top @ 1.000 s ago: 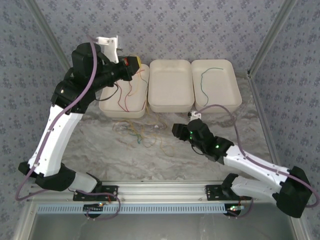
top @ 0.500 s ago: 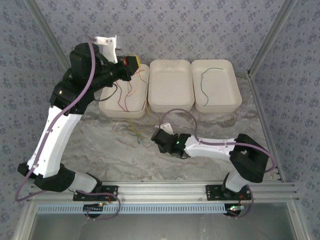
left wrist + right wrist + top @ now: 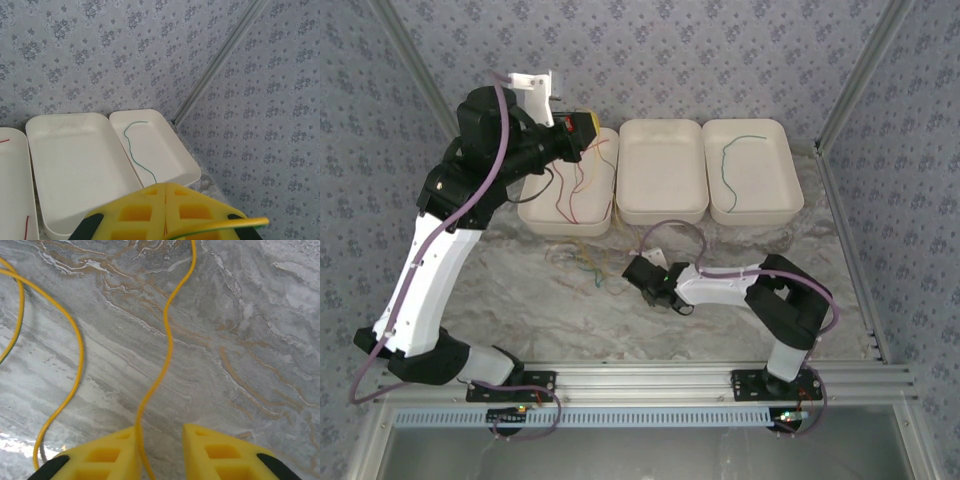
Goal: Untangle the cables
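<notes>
A loose tangle of yellow and green cables (image 3: 590, 262) lies on the marble table in front of the left tray (image 3: 533, 218). My right gripper (image 3: 636, 271) is low at the tangle's right edge. In the right wrist view its jaws (image 3: 159, 432) stand apart, with one yellow cable (image 3: 167, 340) running between them along the left finger. Another yellow cable (image 3: 75, 340) curves to the left. My left gripper (image 3: 584, 127) hovers above the left tray, shut (image 3: 165, 186), and a yellow-green cable (image 3: 220, 226) comes out of its seam. Red cables (image 3: 574, 196) lie in that tray.
Three white trays stand in a row at the back: the left one, a middle tray (image 3: 660, 216) with nothing in it, and a right tray (image 3: 790, 200) with one green cable (image 3: 725, 165). Patterned walls and metal rails close the table on both sides.
My right arm has come down to the tangle, and its jaws have narrowed around a yellow cable. The left arm has stayed put.
</notes>
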Tool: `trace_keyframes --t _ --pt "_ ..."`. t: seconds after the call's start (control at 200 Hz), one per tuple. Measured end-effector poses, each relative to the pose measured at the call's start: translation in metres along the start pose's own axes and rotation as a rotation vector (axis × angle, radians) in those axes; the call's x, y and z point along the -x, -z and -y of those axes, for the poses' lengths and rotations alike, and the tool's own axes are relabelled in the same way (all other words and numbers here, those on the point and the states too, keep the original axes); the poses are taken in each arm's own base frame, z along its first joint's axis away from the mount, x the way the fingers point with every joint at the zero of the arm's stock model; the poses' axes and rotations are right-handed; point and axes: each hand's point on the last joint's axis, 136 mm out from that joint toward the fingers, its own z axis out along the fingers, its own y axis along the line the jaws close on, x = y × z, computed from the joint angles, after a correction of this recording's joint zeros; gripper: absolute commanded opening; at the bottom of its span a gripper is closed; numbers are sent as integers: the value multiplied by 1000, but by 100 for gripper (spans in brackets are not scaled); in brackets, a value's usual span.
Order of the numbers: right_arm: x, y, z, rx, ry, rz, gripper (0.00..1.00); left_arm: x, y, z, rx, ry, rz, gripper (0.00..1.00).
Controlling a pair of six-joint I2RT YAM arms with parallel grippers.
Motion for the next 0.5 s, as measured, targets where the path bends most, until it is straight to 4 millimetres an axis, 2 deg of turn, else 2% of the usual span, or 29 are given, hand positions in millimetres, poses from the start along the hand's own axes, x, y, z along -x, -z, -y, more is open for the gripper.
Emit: trace_keyframes --t 0.085,0.275,0.375,0.505 --pt "1 -2 3 -6 -9 0 0 0 0 -1 5 -6 3 0" --pt "-5 -2 17 -45 -43 -5 0 6 8 -13 87 -43 23 0" --pt "-8 7 41 -87 -104 -3 0 17 21 -25 171 -79 66 0" --pt "2 31 79 -135 -220 53 0 35 48 -43 286 -120 130 0"
